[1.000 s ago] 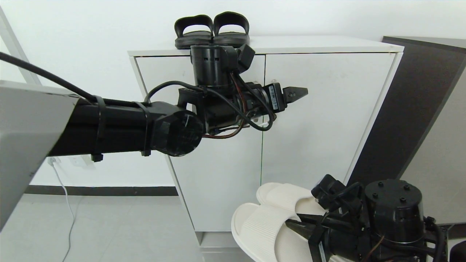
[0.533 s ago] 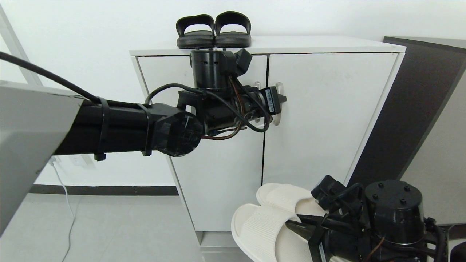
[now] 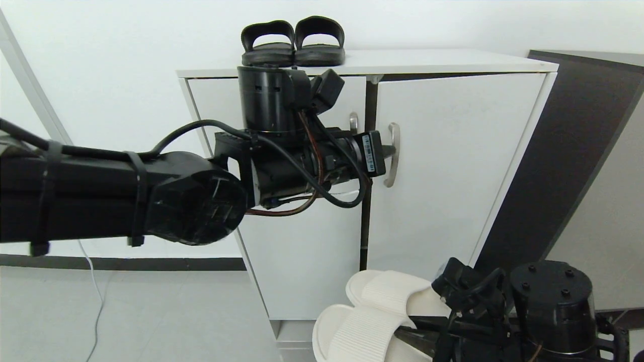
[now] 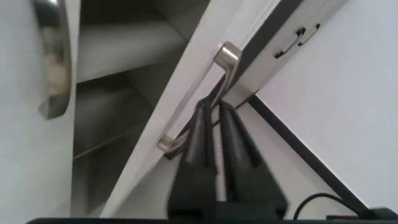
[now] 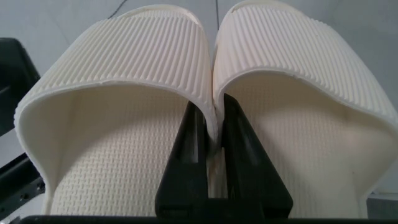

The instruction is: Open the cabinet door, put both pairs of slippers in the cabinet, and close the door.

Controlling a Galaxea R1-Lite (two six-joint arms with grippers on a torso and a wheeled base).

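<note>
Door-opening step: the left gripper is clamped narrow on the upright brushed-metal bar handle of the flat white right door of the white cabinet. The door's free edge is ajar toward the robot at the centre seam, so pull in an arc about its right-edge hinges (my judgement: a straight tug may slip), while the right gripper pinches the cream ribbed slippers low before the door's bottom edge.

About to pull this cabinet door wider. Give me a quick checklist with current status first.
1. Left tool shut on door handle: ok.
2. Right door unlatched: ok, dark gap at its inner edge.
3. White slippers secure in right tool: ok, pinched by adjoining edges.
4. Door's swing path: cannot tell; white slippers sit low in front of it.
5. Room on shelves: cannot tell, gap is narrow.
6. Black slippers steady on cabinet top: ok.
</note>
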